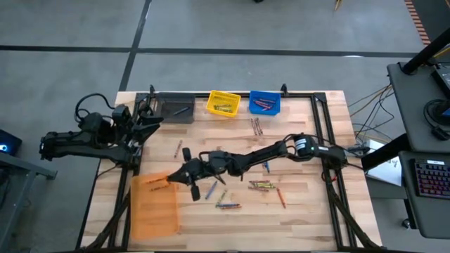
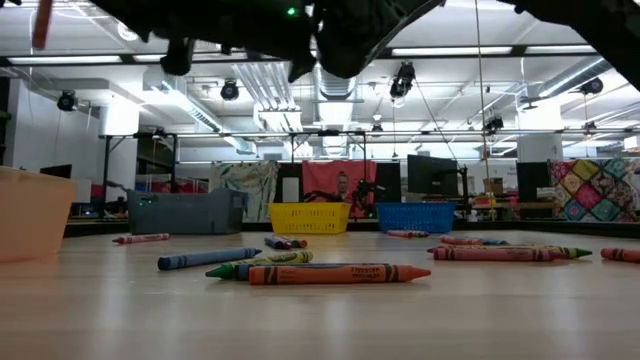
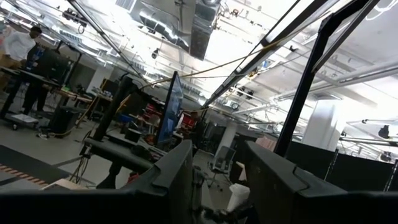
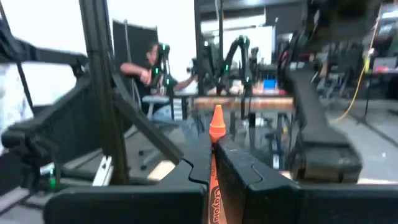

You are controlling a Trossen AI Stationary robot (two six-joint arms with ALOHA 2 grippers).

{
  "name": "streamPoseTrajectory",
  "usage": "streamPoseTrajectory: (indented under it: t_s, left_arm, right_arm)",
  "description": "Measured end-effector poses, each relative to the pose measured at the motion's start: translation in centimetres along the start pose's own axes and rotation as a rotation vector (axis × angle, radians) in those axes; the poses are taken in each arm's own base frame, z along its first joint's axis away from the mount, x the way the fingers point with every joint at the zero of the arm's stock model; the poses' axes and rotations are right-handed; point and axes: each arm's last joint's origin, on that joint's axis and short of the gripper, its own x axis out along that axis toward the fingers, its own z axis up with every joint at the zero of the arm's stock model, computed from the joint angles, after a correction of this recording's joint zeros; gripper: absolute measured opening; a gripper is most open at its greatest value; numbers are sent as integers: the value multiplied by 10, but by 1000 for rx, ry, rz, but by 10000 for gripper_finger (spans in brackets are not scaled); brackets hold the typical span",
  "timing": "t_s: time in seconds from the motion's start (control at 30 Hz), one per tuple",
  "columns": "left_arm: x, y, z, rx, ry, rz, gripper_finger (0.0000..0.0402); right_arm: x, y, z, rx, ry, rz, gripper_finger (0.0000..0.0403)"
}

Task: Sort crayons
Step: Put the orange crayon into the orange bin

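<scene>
1. The tabletop (image 1: pixel 302 211) is light wood inside a black frame; in the low view its near part is blurred and the right arm is cut off at the top edge.
2. The orange bin (image 1: pixel 155 207) stands at the near left corner, partly cut off in the low view. A grey bin (image 1: pixel 174 110), a yellow bin (image 1: pixel 223 103) and a blue bin (image 1: pixel 265 102) line the far edge.
3. The left arm is folded beside the tabletop's left edge. Its left hand (image 3: pixel 214 186) points out into the room with fingers spread and nothing between them.
4. The right arm reaches across the middle toward the orange bin. The right hand (image 1: pixel 188 173) is pressed together, pinching an orange crayon (image 4: pixel 215 162). From above the crayon shows past the fingertips.
5. In the right wrist view the held crayon runs along the fingers, its pointed tip sticking out past them.
6. Loose crayons (image 1: pixel 261 185) lie flat and scattered over the middle of the tabletop, pointing different ways; their colours are hard to make out from above.
</scene>
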Motion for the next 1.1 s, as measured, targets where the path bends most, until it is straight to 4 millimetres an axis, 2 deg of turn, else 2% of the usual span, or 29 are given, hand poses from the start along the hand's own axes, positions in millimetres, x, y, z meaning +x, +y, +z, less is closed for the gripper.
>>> streamPoseTrajectory:
  t_s: [0.23, 0.37, 0.8, 1.1]
  left_arm:
    - [-1, 0, 0, 0, 0, 0, 127]
    - [-2, 0, 1, 0, -1, -1, 127]
    - [-3, 0, 1, 8, 3, 4, 127]
    - [-2, 1, -1, 7, 16, 11, 127]
  right_arm:
    - [22, -5, -13, 9, 172, -9, 9]
    - [29, -6, -19, -2, 246, -11, 9]
    - [43, -2, -41, 3, 216, 3, 9]
    - [41, -3, -60, 8, 332, -9, 9]
